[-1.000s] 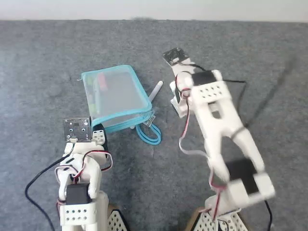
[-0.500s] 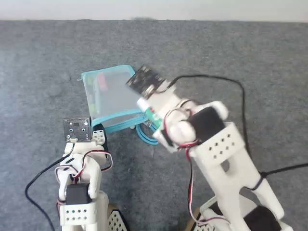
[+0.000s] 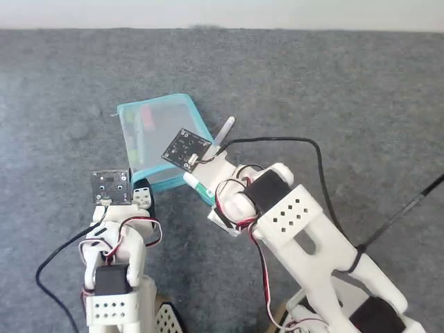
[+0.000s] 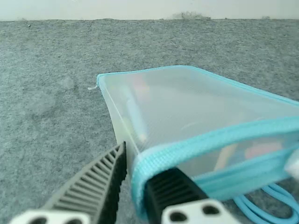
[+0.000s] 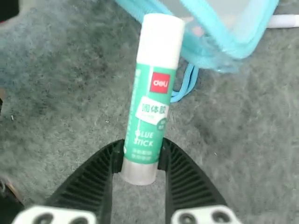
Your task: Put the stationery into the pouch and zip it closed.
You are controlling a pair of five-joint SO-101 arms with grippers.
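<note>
1. While the left pincer (image 4: 138,173) is clenched on the near lip of the translucent plastic pouch w/ teal zip edging (image 4: 187,107), the right pincer (image 5: 142,156) grasps a green-and-white cylindrical glue stick (image 5: 154,88) by its base end.
2. Key relation: the stick's long axis runs straight out from the right pincer, cap end at the pouch's teal rim; can't tell if touching.
3. Pouch lies on the grey felt table (image 3: 347,104), coloured items inside; thin white pen (image 3: 223,130) just beside it.
4. Next, prob.: slide the stick lengthwise thru the mouth.
</note>
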